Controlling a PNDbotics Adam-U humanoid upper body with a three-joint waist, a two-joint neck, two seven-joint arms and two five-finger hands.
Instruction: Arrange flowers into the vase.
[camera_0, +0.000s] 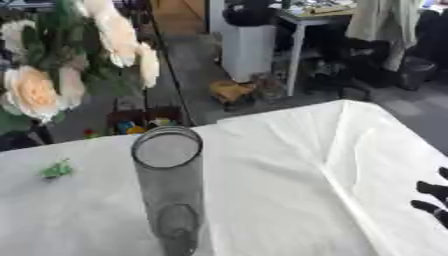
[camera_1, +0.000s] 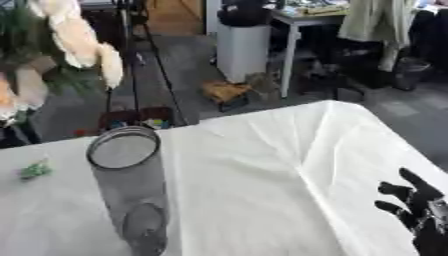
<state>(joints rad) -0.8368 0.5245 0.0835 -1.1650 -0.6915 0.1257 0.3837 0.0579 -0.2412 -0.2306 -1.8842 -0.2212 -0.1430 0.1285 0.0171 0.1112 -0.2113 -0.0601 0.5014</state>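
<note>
White tablecloth (camera_0: 280, 165), small green scrap (camera_0: 57, 170) — white cabinet (camera_0: 247, 50) beyond

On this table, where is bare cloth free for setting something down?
The widest bare cloth lies between the vase and the right hand, and back toward the far table edge. A smaller patch lies between the vase and the green scrap. The flowers crowd the upper left.

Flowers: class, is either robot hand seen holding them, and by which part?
It cannot be told. The flowers hang at upper left with no hand visible on them. The right hand rests open, holding nothing.
</note>
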